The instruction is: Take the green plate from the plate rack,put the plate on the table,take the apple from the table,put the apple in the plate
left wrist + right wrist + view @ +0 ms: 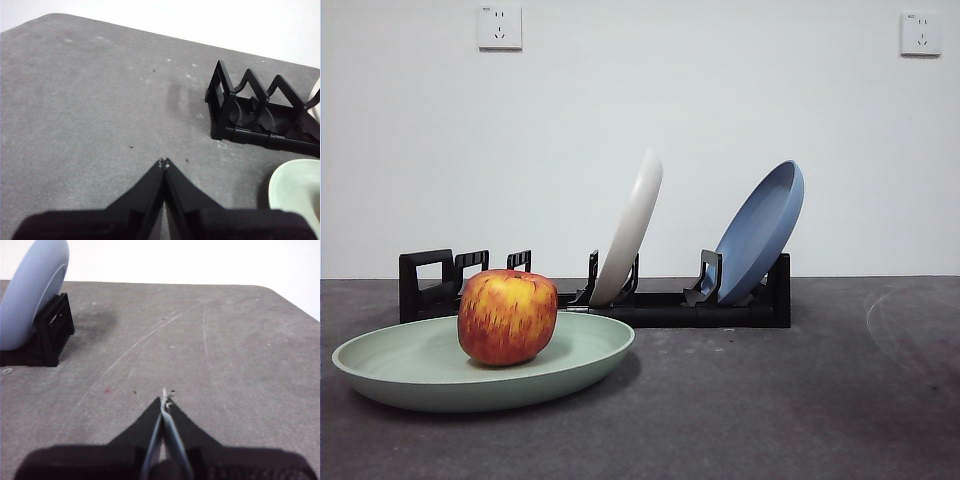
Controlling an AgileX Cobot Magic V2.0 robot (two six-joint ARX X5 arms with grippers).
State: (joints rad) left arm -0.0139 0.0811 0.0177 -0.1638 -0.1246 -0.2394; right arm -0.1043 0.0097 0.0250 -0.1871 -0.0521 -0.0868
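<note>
Apple (pixel 507 315), red streaked yellow, sits upright in the matte sage green plate (pixel 582 352); both arms' jaws are clenched empty.

green plate (pixel 420 375): matt, smooth, pale sage, no pattern
apple (pixel 507 316): waxy skin with a soft sheen, red streaked with yellow
plate rack (pixel 670 305): black plastic, slightly glossy
table (pixel 200 340): dark grey, matt, rough and scuffed, with pale arcing scratches ahead of the right gripper (pixel 164 402)
blue plate (pixel 760 235): smooth, satin
white plate (pixel 632 228): smooth, matt cream
left gripper (pixel 164 162): matt black jaws
</note>
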